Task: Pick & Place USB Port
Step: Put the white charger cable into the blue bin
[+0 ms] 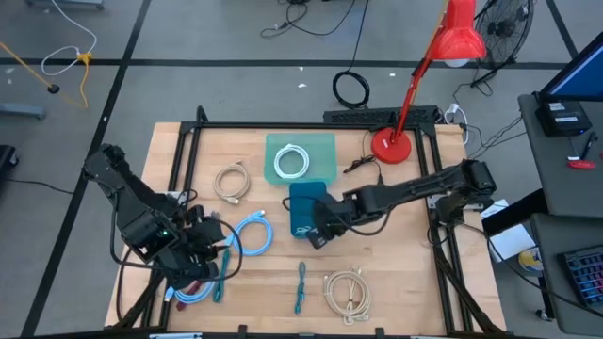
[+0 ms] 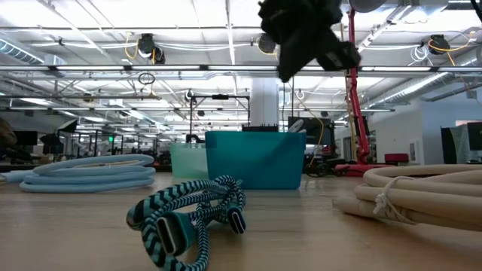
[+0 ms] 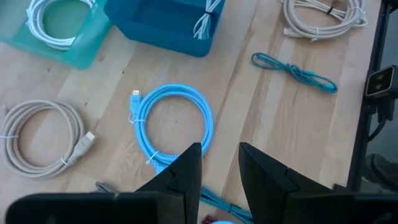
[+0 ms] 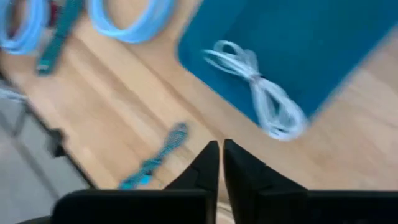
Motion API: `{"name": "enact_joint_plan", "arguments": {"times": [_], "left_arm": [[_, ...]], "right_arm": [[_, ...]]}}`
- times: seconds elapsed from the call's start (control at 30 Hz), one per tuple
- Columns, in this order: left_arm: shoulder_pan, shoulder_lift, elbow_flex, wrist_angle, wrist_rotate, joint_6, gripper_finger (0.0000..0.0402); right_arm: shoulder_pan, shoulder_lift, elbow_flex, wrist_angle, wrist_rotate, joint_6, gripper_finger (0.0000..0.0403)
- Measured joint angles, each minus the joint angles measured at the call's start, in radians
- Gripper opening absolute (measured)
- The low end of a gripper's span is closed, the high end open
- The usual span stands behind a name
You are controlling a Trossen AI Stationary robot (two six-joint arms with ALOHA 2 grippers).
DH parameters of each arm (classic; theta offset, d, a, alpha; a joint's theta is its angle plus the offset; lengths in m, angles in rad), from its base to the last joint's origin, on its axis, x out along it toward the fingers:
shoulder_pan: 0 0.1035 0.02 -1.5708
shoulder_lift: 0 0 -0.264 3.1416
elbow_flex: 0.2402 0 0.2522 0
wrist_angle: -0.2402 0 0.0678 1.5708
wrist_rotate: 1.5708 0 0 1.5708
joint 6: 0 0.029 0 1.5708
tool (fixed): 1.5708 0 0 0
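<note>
White cable bundle [image 4: 261, 93] already lies inside the dark teal bin [image 1: 303, 209] mid-desk, while the loose ones left on the desk [image 1: 396, 282] are two light blue coils [image 1: 252, 234], two teal braided cables [image 1: 301, 287] near the front edge and two beige coils [image 1: 347, 292]; all look light, floppy and springy, so I'd grab at the tied waist or across bunched loops, not by a plug end. Right gripper [image 1: 316, 237] hovers just over the bin's front edge, fingers [image 4: 239, 171] pinched together and empty. Left gripper [image 1: 209, 252] waits near the front-left corner, fingers [image 3: 186, 171] parted, holding nothing, with a blue coil just ahead.
</note>
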State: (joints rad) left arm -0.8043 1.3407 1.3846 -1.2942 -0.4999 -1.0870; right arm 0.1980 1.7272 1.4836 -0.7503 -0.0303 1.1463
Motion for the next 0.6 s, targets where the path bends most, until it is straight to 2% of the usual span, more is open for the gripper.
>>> {"name": "enact_joint_plan", "arguments": {"times": [0.2,0.33,0.6], "left_arm": [[0.001,0.0,0.0,0.0,-0.018,0.004,0.0108],[0.001,0.0,0.0,0.0,-0.023,0.004,0.0108],[0.001,0.0,0.0,0.002,-0.024,-0.012,0.0108]], "right_arm": [[0.033,-0.02,0.0,-0.03,0.107,-0.052,0.0001],[0.046,-0.018,0.0,-0.085,0.076,-0.074,0.0001],[0.059,-0.018,0.0,-0.205,0.108,-0.048,0.0]]}}
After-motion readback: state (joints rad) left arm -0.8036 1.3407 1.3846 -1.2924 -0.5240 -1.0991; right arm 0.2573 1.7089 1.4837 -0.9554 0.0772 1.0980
